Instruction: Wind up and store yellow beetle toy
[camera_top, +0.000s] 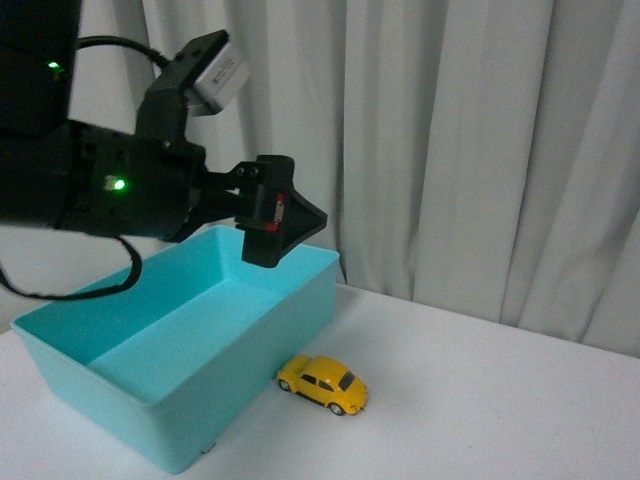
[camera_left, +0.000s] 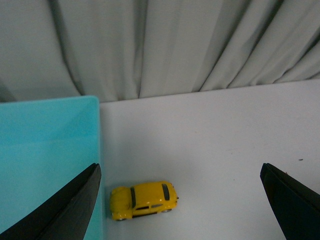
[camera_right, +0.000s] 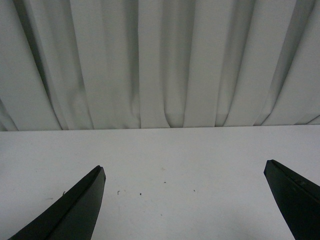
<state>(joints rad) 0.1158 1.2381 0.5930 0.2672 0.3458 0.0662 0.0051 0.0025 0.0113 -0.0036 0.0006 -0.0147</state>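
Note:
The yellow beetle toy stands on its wheels on the white table, its nose against the outer wall of the teal bin. My left gripper hangs open above the bin's far right corner, well above the car. In the left wrist view the beetle lies between the wide-spread fingers, close to the one over the bin, with nothing held. My right gripper is open over bare table, and no toy shows in its view.
The white table stretches to the right of the car. A pale pleated curtain hangs along the table's far edge. The bin holds nothing visible.

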